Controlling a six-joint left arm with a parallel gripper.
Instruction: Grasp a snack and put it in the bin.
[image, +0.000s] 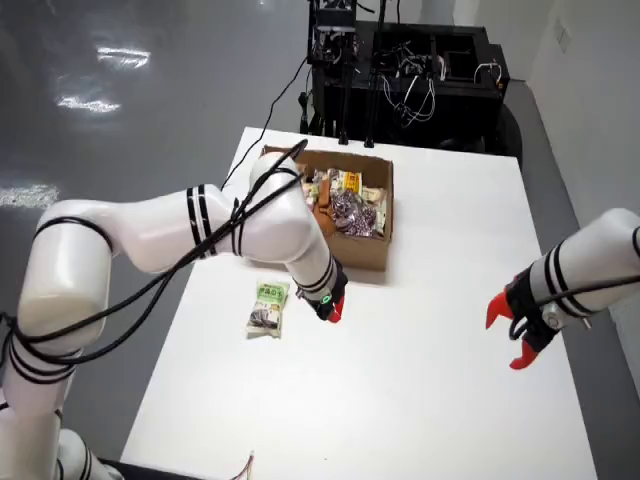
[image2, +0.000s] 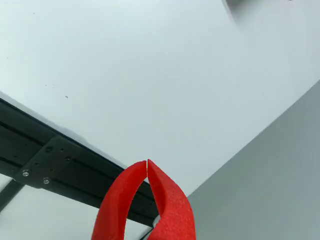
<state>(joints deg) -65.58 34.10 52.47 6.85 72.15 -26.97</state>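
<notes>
A green snack packet (image: 268, 307) lies flat on the white table (image: 420, 400), just in front of the cardboard box (image: 362, 252) that holds several wrapped snacks (image: 350, 207). In the overhead view the left white arm reaches down beside the box's front corner. Its red gripper (image: 333, 311) hovers a little to the right of the packet and is not touching it. The wrist view shows the red gripper (image2: 147, 161) with its tips pressed together and nothing between them, over bare white surface.
A second white arm with a red gripper (image: 512, 335), fingers apart, hangs over the table's right edge. Black equipment with cables (image: 400, 70) stands behind the table. A black rail (image2: 60, 165) and grey floor (image2: 270, 180) show in the wrist view.
</notes>
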